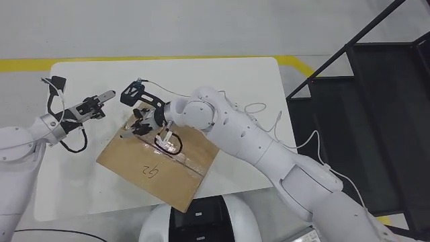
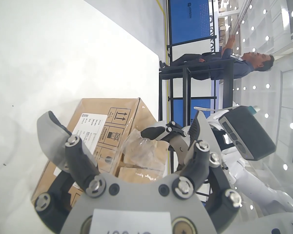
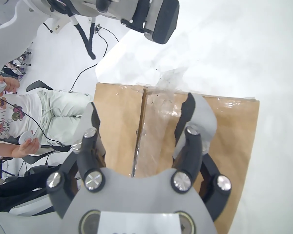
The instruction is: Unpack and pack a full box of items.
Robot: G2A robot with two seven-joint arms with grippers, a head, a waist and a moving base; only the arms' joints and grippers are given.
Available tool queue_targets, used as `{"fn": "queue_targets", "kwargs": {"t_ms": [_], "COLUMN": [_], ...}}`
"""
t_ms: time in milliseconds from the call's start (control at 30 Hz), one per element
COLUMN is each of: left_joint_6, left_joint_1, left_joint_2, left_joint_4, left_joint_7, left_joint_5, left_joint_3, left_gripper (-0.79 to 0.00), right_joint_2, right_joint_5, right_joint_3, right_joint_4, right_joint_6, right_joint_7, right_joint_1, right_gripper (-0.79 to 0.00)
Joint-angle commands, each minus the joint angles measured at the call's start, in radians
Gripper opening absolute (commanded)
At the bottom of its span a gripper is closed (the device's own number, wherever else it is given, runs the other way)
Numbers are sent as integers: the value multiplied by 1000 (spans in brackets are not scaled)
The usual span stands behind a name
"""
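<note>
Tape (image 3: 170, 77) is partly loose on the shut box (image 1: 158, 165). Right gripper (image 3: 142, 104) and left gripper (image 2: 123, 120) are both open. Best to pinch the tape end and pull slowly.

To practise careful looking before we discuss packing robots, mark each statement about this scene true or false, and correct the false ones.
1. The cardboard box has its top flaps closed. True.
2. The right gripper is shut on the clear tape. False: it is open above the box's top.
3. The clear tape is lifted and crumpled at one end of the seam. True.
4. The box stands on the floor. False: it sits on the white table.
5. The left gripper rests on the box. False: it is open, beside the box.
</note>
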Motion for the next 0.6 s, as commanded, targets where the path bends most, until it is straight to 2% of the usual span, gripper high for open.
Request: {"fn": "queue_targets", "kwargs": {"t_ms": [0, 233, 567], "left_joint_6": [1, 1, 1], "left_joint_1": [1, 1, -3], "left_joint_2": [0, -2, -6], "left_joint_4": [-1, -1, 8], "left_joint_7": [-1, -1, -3], "left_joint_5": [0, -2, -2], "left_joint_3": [-2, -7, -2], "left_gripper": [0, 0, 0], "right_joint_2": [0, 10, 57], "right_joint_5": [2, 35, 251], "right_joint_3": [2, 32, 152], "right_joint_4": [-1, -37, -113], "right_joint_6": [-2, -30, -193], "right_joint_7": [4, 37, 163], "right_joint_1": [0, -14, -87], "right_gripper": [-785, -785, -785]}}
